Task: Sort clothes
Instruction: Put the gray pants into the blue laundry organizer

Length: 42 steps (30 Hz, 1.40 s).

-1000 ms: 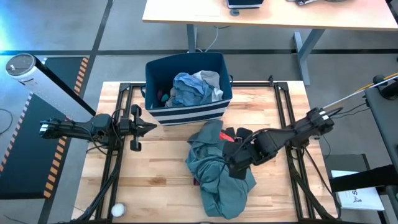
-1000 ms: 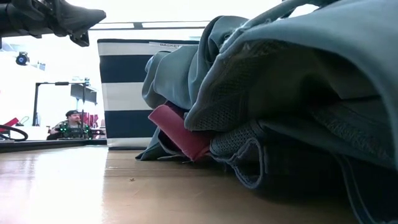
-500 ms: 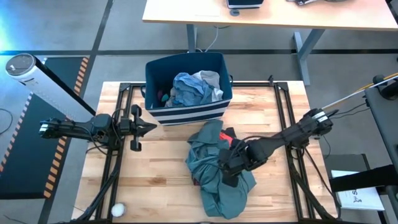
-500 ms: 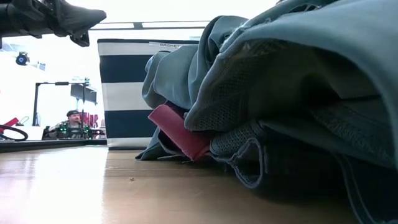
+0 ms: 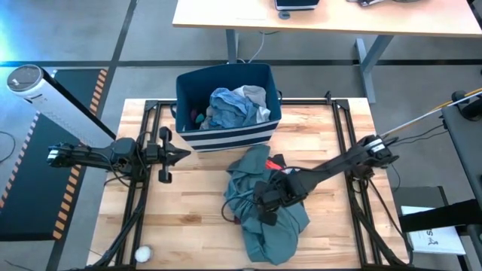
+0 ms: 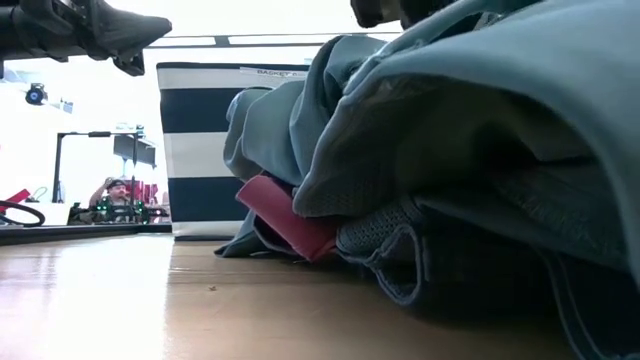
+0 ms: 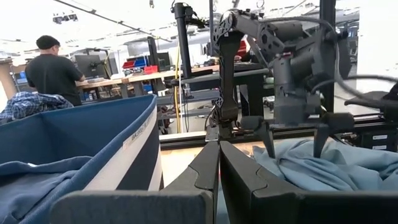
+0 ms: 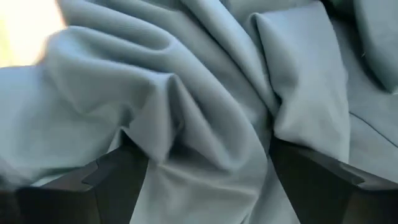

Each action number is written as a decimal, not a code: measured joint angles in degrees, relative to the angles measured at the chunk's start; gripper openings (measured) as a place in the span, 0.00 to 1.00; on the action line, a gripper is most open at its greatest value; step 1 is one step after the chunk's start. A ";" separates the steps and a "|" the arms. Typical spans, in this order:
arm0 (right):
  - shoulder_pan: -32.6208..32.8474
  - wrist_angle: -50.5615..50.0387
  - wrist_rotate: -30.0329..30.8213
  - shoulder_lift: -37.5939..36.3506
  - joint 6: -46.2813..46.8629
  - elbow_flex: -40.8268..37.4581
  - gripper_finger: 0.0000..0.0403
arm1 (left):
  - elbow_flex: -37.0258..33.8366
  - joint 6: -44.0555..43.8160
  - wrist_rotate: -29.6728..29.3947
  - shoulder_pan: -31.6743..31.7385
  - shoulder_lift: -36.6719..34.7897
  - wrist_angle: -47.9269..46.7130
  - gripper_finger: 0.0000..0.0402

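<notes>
A large teal-green garment (image 5: 271, 222) lies crumpled on the wooden table, in front of the navy striped bin (image 5: 226, 135). A red piece (image 6: 285, 215) and dark cloth (image 6: 470, 290) show under it. Blue and grey clothes (image 5: 233, 105) lie in the bin. My right gripper (image 5: 263, 205) stands open over the middle of the teal garment. A raised fold (image 8: 205, 118) runs between its fingers. My left gripper (image 5: 183, 154) hovers shut and holding nothing, near the bin's near left corner. My right gripper comes at the teal garment from above, pointing down. Its open fingertips (image 7: 269, 149) rest on the top folds (image 8: 186, 143) at the middle of the heap, one on each side of a raised fold. The garment lies slack on the table.
Black frame rails (image 5: 143, 188) run along the table's left and right sides. A white ball (image 5: 141, 254) lies at the near left corner. A white cylinder (image 5: 53, 102) slants in beyond the left edge. A person (image 7: 53, 71) stands at benches in the room behind.
My right gripper has travelled toward the table's left and slightly toward the near edge, across the teal garment, and has come down onto its folds. The garment's left part has been nudged a little to the left.
</notes>
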 joint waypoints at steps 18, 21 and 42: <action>-1.31 -2.47 -1.00 1.11 -15.51 1.64 0.04 | 0.00 0.16 0.00 0.00 0.18 -0.12 0.00; -1.10 -5.16 -0.36 -0.35 -16.52 4.64 0.02 | 0.00 0.22 0.00 0.00 0.18 -0.12 0.00; 0.09 -16.15 12.26 -3.53 -31.17 42.07 0.00 | 0.00 0.48 0.00 0.00 0.18 -0.12 0.00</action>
